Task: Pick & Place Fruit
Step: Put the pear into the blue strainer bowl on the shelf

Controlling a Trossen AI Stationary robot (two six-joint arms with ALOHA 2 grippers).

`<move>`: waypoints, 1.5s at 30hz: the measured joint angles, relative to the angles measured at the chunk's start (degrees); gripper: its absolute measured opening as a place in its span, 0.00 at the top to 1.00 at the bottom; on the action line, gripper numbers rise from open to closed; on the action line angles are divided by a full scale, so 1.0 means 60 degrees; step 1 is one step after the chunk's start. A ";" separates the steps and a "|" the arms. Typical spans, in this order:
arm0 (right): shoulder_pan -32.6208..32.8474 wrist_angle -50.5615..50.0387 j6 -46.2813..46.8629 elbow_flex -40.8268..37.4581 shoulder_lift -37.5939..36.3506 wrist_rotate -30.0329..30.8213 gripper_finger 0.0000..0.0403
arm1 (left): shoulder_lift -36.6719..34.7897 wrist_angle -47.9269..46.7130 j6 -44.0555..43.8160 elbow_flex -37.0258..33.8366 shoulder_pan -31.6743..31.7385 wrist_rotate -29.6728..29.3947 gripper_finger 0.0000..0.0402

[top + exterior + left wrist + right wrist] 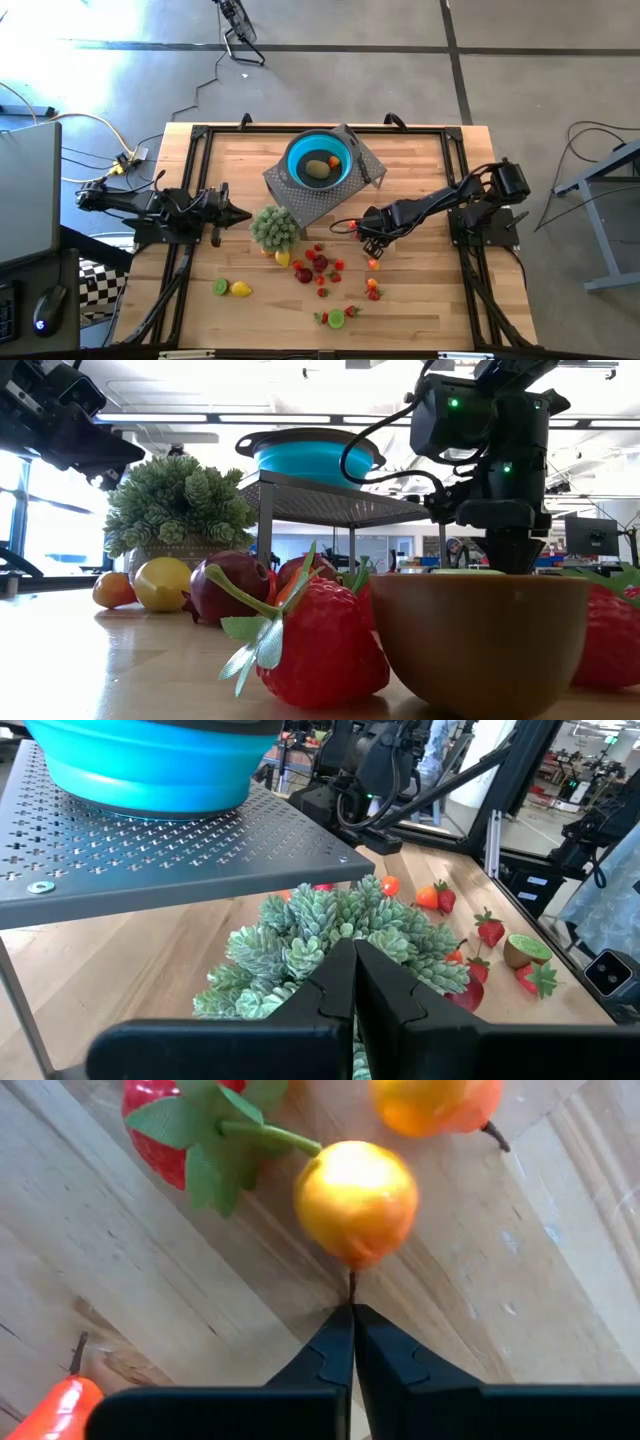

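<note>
1. We see the right gripper (352,1312) low over the table (420,300), jaws pinched on the thin stem of an orange fruit (355,1202).
2. Left gripper (354,952) closed, empty, beside the plant (274,228).
3. Other fruit (318,266) lies scattered mid-table; a few pieces sit in the bowl (320,157).
</note>
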 joint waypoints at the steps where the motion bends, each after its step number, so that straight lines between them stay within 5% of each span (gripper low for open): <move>1: 0.0000 -0.0004 0.0005 0.0000 0.0000 -0.0010 0.99 | 0.0000 0.0000 0.0000 0.0000 0.0001 0.0000 1.00; 9: -0.0003 -0.0065 0.0236 0.0000 0.0004 -0.0146 0.94 | 0.0000 0.0000 0.0000 0.0000 0.0000 0.0000 1.00; 20: -0.0011 0.0028 -0.0127 -0.0004 0.0007 -0.0117 0.69 | 0.0000 0.0000 0.0000 0.0000 0.0002 0.0000 1.00; 45: -0.0381 0.0732 -0.0358 -0.0004 -0.0029 -0.0106 0.73 | 0.0000 -0.0002 0.0000 0.0000 0.0000 0.0000 1.00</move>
